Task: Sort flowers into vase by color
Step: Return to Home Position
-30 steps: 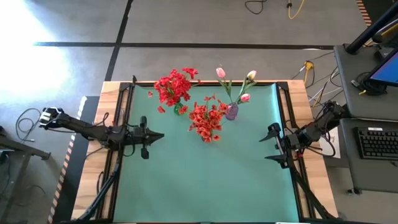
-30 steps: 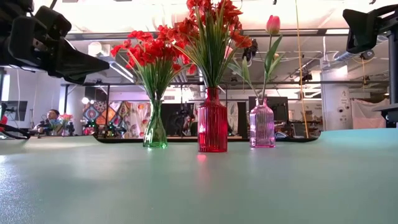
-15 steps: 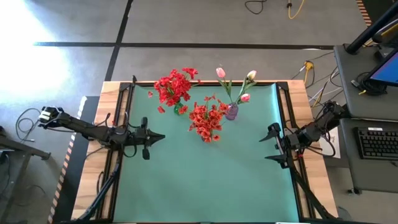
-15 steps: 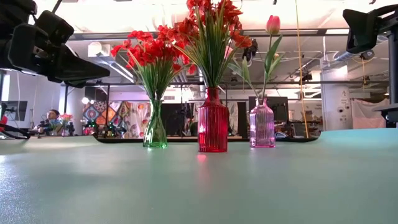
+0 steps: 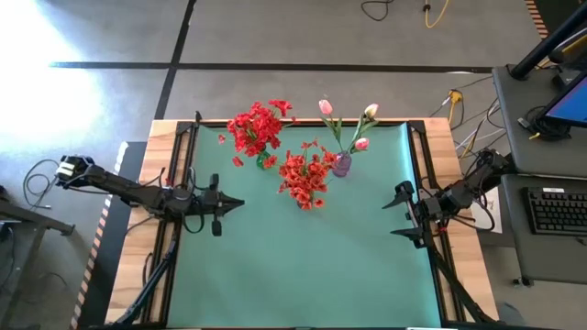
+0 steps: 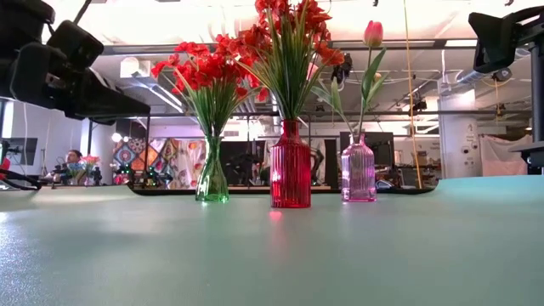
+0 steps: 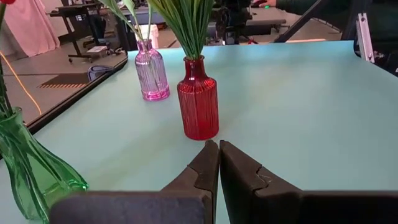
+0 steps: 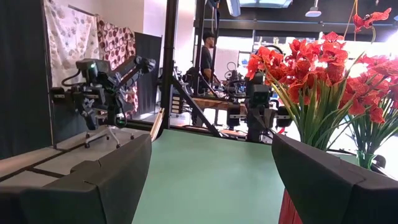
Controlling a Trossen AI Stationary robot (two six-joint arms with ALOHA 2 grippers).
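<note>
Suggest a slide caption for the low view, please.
Red flowers in the green vase, orange flowers in the red vase, a pink tulip in the purple vase.

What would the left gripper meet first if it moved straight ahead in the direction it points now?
Most likely the red vase: in the left wrist view it stands straight ahead of the left gripper, whose fingers are shut. How far off it stands is hard to judge.

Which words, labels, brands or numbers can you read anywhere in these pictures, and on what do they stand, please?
No text can be read in any view.
The green vase, red vase and purple vase show no labels.
The keyboard beside the table: its key markings are too small to read.
</note>
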